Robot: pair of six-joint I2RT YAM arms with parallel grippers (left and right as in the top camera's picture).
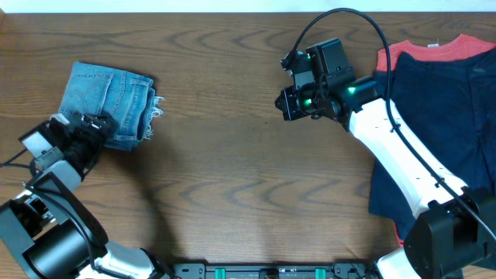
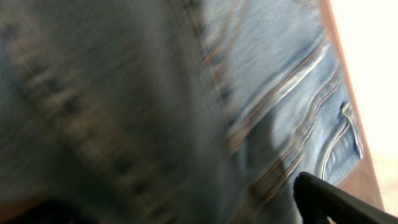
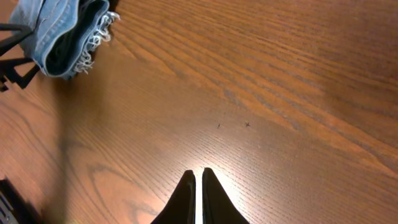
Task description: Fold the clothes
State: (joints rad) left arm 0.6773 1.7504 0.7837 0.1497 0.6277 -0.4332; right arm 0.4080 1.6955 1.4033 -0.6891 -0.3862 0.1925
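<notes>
L gripper (image 1: 91, 126) at near edge of folded jeans (image 1: 108, 91), left side of table (image 1: 232, 186); fingers blurred, spread wide. R gripper (image 3: 198, 186) over bare mid-table, fingers pressed together. Navy cloth (image 1: 434, 124) over red shirt (image 1: 434, 51), far right.

The right arm (image 1: 395, 155), from the lower right of the overhead frame toward upper centre, has a long white link between bulky black joint housings. Small green lights (image 1: 353, 91) glow on its black wrist block, and a thin black cable (image 1: 341, 10) arcs above it. The right claw (image 3: 198, 174) has two slim, tapered black fingers (image 3: 183, 202). The left arm (image 1: 54, 205), at lower left, is mostly black, with a grey block (image 1: 35, 143) and a white link along the bottom edge. The left claw (image 1: 89, 128) is black.
</notes>
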